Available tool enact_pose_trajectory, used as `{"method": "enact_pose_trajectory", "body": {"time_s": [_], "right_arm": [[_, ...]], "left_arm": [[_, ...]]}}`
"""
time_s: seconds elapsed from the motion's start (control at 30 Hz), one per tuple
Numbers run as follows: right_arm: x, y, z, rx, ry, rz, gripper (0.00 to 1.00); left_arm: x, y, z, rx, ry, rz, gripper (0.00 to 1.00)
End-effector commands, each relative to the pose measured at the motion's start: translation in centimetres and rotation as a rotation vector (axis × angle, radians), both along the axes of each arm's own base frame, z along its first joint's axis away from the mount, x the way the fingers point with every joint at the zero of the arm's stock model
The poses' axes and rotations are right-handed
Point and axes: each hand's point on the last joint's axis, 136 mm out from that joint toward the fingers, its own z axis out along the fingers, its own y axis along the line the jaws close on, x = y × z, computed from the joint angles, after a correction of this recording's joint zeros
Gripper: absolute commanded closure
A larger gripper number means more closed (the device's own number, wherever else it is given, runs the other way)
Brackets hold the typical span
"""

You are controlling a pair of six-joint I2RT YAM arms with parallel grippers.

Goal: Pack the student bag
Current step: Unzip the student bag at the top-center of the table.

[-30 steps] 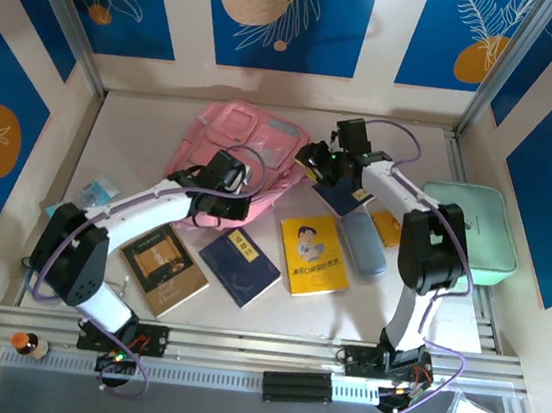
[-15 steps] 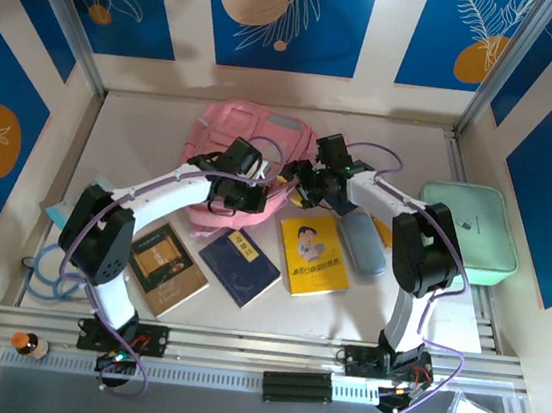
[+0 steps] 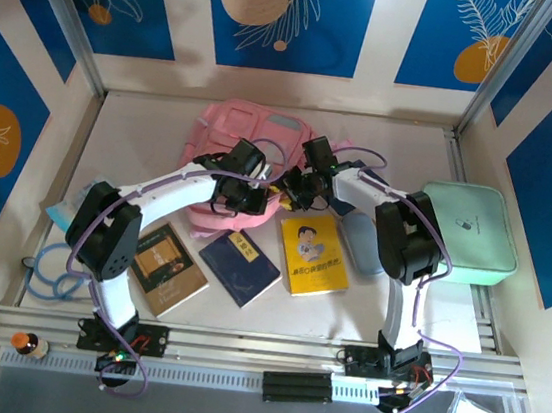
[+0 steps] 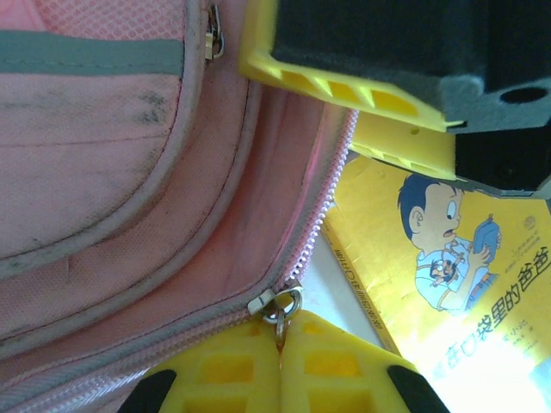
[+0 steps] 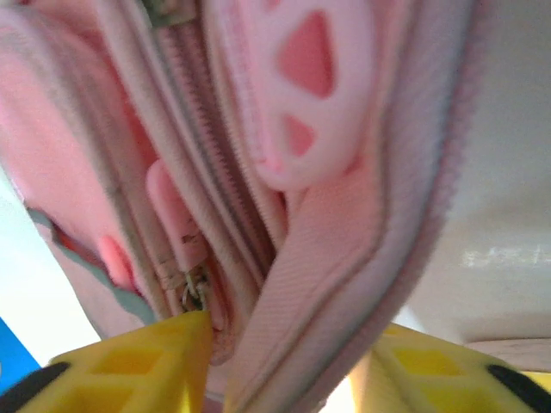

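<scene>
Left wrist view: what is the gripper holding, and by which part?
The left gripper pinches the soft pink fabric backpack by its metal zip pull.

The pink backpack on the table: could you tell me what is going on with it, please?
Both arms are at the zipped edge of the soft pink fabric backpack. The left gripper is shut on its metal zip pull. The right gripper straddles a fold of the bag, grip unclear. The yellow cartoon book lies beside it, unpacked.

Matt cloth student bag (image 4: 129, 172), metal zip (image 4: 277, 303)
</scene>
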Motion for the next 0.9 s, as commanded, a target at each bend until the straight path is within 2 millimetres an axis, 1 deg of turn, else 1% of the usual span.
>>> {"method": "enact_pose_trajectory", "body": {"time_s": [0.0,0.13,0.2,0.27,0.4,0.57,0.67,0.73,0.8,0.87], "right_arm": [[0.3,-0.1,0.0,-0.017,-0.004,0.011,0.67],[1.1,-1.7,0.1,-0.060,-0.034,-0.008,0.85],[1.6,-2.3,0.2,-0.080,-0.056,-0.010,0.90],[2.0,-2.7,0.4,-0.097,-0.079,-0.006,0.93],[2.6,-3.2,0.6,-0.118,-0.109,0.002,0.95],[3.2,-3.4,0.9,-0.128,-0.135,0.006,0.97],[3.7,-3.6,1.0,-0.127,-0.147,0.002,0.97],[4.0,-3.5,1.1,-0.123,-0.159,0.008,0.97],[4.5,-3.3,1.1,-0.116,-0.172,0.024,0.97],[5.0,-2.8,1.3,-0.095,-0.197,0.057,0.96]], "left_arm": [[-0.1,1.3,-0.8,0.080,-0.007,0.018,1.00],[-0.3,4.9,-1.3,0.222,-0.040,0.049,1.00],[-0.7,6.5,-1.5,0.250,-0.034,0.048,1.00],[-1.1,8.3,-1.6,0.270,-0.019,0.058,1.00],[-2.0,11.1,-1.9,0.290,0.021,0.075,1.00],[-2.5,14.6,-1.6,0.378,0.017,0.114,1.00],[-2.6,15.9,-1.6,0.423,0.014,0.117,1.00],[-2.6,16.1,-1.8,0.435,0.019,0.107,1.00],[-2.6,15.7,-2.1,0.419,0.029,0.088,1.00],[-2.7,14.6,-2.2,0.361,0.044,0.071,1.00]]}}
